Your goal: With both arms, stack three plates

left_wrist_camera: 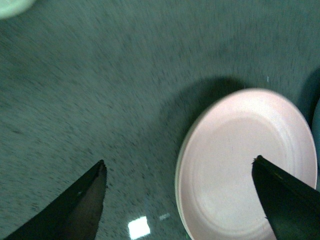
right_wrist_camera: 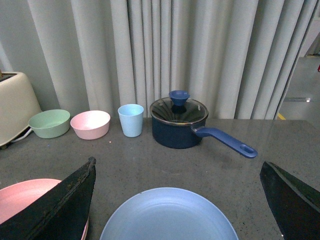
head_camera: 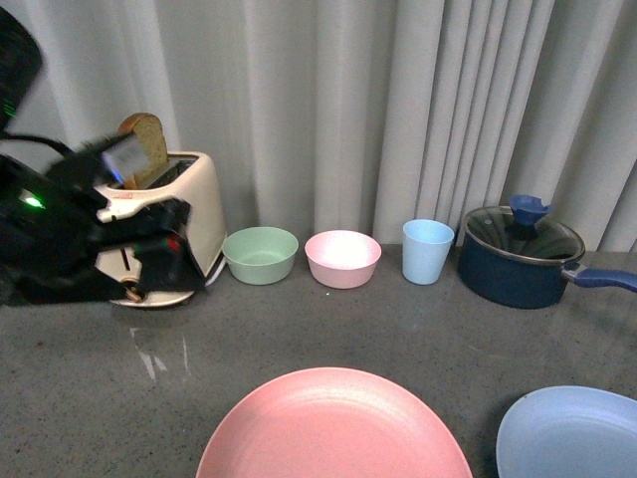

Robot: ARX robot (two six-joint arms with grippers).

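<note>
The pink plate [head_camera: 333,428] lies flat at the near edge of the counter [head_camera: 398,319]. The blue plate [head_camera: 572,433] lies just beside it on the right, not touching. In the left wrist view a paler rim shows under the pink plate's edge; whether that is the beige plate cannot be told. The plates look light, stiff and matte, so probably not slippery. Their rims sit low on the counter, so a pinch across the rim seems the best hold. The left gripper [left_wrist_camera: 178,160] hangs by the pink plate's edge, fingers [left_wrist_camera: 80,200] spread wide and empty. The right gripper [right_wrist_camera: 177,162] hovers near the blue plate, also spread and empty.
</note>
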